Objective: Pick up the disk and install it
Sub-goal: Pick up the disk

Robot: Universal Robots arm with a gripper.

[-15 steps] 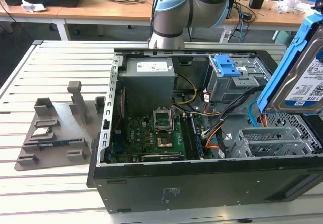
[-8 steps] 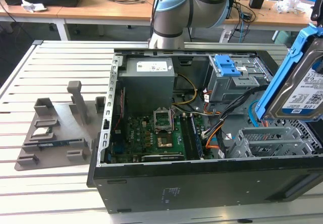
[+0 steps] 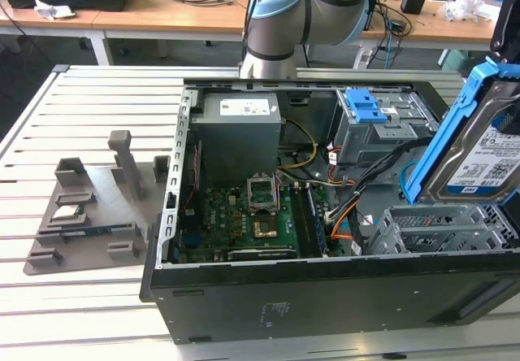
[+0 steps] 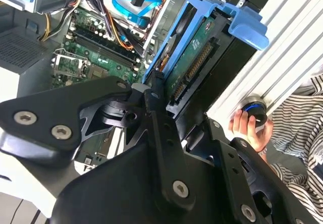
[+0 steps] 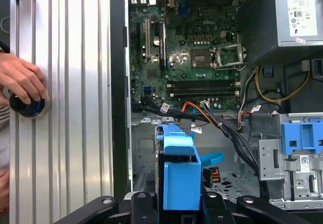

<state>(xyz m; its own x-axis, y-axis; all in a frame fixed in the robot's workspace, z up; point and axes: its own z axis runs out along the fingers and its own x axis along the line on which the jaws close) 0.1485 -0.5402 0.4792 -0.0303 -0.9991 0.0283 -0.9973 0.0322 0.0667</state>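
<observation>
An open computer case (image 3: 325, 296) lies on a slatted metal surface (image 3: 81, 109). In the exterior view the disk (image 3: 487, 145), silver in a blue frame, hangs tilted in the air above the grey drive cage (image 3: 439, 227), over the case's corner at the exterior view's right. The robot arm (image 3: 284, 19) rises behind the case's far edge. A grey tray (image 3: 81, 215) with a small square chip (image 3: 67, 212) sits near the surface's edge at the exterior view's left.

Both wrist views look down past the black pincer (image 4: 181, 110), clenched on the disk's two flat sides, with the green circuit board (image 5: 186, 57) below. The second wrist view shows the disk's underside and connector. The first wrist view shows its blue end tab and the case's blue latch (image 5: 303, 135).

The wrist views also show a person's hand (image 5: 20, 80) on a round black knob (image 5: 25, 105) set on the surface beside the case, and a striped sleeve (image 4: 298, 118).

Beyond the surface stand wooden desks (image 3: 162, 11) strewn with cables.
</observation>
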